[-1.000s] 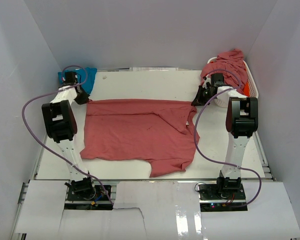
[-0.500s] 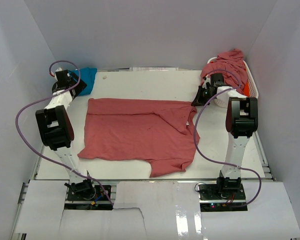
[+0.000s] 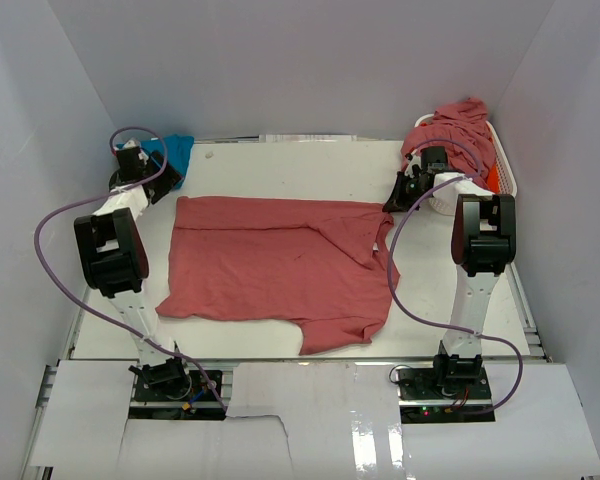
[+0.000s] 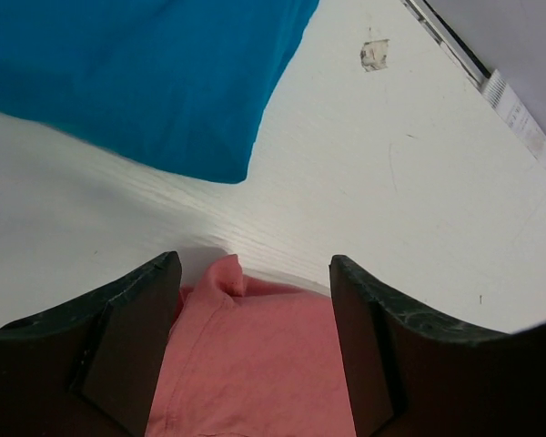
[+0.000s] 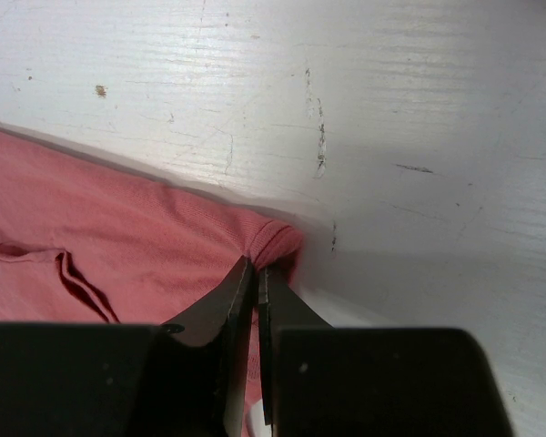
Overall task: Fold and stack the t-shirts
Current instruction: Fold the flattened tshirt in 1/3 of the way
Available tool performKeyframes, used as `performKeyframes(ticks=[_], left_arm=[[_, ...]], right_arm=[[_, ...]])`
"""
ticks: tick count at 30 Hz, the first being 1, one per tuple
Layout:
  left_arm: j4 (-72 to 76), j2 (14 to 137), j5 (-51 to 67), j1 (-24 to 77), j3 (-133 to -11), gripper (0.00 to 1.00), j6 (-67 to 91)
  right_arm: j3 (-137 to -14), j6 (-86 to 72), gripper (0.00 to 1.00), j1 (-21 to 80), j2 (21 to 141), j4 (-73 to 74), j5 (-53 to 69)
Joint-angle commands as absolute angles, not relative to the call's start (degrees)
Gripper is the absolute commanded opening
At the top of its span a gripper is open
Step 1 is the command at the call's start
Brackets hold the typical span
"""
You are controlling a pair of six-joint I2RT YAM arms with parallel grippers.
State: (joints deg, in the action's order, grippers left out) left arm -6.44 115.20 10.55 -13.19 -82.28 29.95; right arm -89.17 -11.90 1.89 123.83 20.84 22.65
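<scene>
At the middle of the table [image 3: 280, 165] lies a red shirt [image 3: 280, 265], spread out flat, with one flap turned over on its 3 o'clock side.

The left gripper [image 4: 253, 266] hangs over the shirt's corner at 10 o'clock. Its two fingers stand wide apart and hold nothing. The right gripper [image 5: 257, 273] is at the corner near 2 o'clock. Its fingers are squeezed together, and the cloth bunches up at their tips, so it looks like a pinch on that corner.

Some things could go wrong. If the right arm pulls while the left one holds nothing, the shirt would slide to one side and wrinkle. Only a little bit of the corner sits between the left fingers, so they might close on bare table and miss it. The blue shirt [image 4: 136, 73] lies close by at 11 o'clock, and a reach too far that way could grab it too. The right pinch is right at the edge, so a hard tug could slip it off.

More shirts wait in a pile [image 3: 460, 120] on the basket [image 3: 505, 170] at 2 o'clock.
</scene>
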Motion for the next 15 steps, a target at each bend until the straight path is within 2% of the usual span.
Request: performKeyframes(ticks=[1, 15], left_arm=[[-7.3, 114.7, 13.6, -13.7, -83.2, 0.77, 27.5], [-12.0, 117.9, 13.5, -13.8, -83.6, 0.75, 25.1]], right_arm=[[-90.0, -11.2, 0.08, 1.9, 122.7, 21.6, 21.8], [-89.5, -11.3, 0.08, 2.1, 122.6, 21.2, 22.1]])
